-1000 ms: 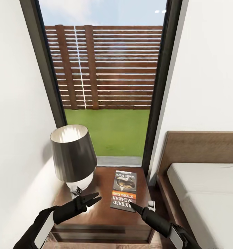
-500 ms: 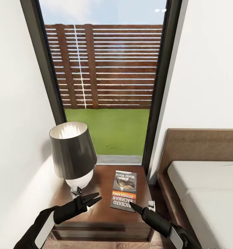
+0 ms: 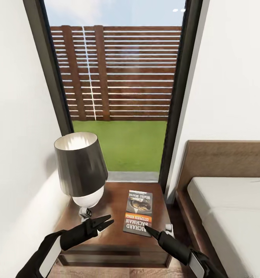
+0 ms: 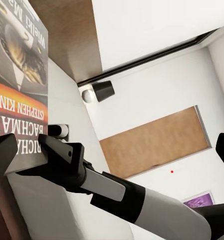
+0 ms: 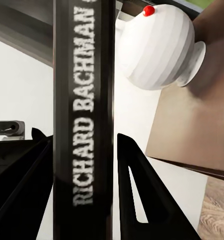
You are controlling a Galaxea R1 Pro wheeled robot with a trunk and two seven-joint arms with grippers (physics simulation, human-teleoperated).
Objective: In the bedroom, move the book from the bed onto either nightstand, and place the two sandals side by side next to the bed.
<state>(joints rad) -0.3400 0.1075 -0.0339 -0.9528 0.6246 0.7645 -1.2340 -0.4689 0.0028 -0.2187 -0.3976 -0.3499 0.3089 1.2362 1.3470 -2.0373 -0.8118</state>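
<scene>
Right claw [image 3: 147,229]: closed on the near edge of the thin dark orange-banded paperback book [image 3: 139,212].
Left claw [image 3: 105,222]: wide open, holding nothing.
Book: held above the dark brown wooden surface [image 3: 112,200].

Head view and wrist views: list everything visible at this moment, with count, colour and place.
book: one, dark cover with orange band, held above the nightstand, right of the lamp
nightstand: one, dark brown, below the window
lamp: one, dark shade on white base, on the nightstand's left part
bed: one, brown frame, pale mattress, right of the nightstand
window: one, black frame, fence and grass outside
left gripper: black, open, above the nightstand
right gripper: black, at the book's near edge, fingers astride its spine
</scene>
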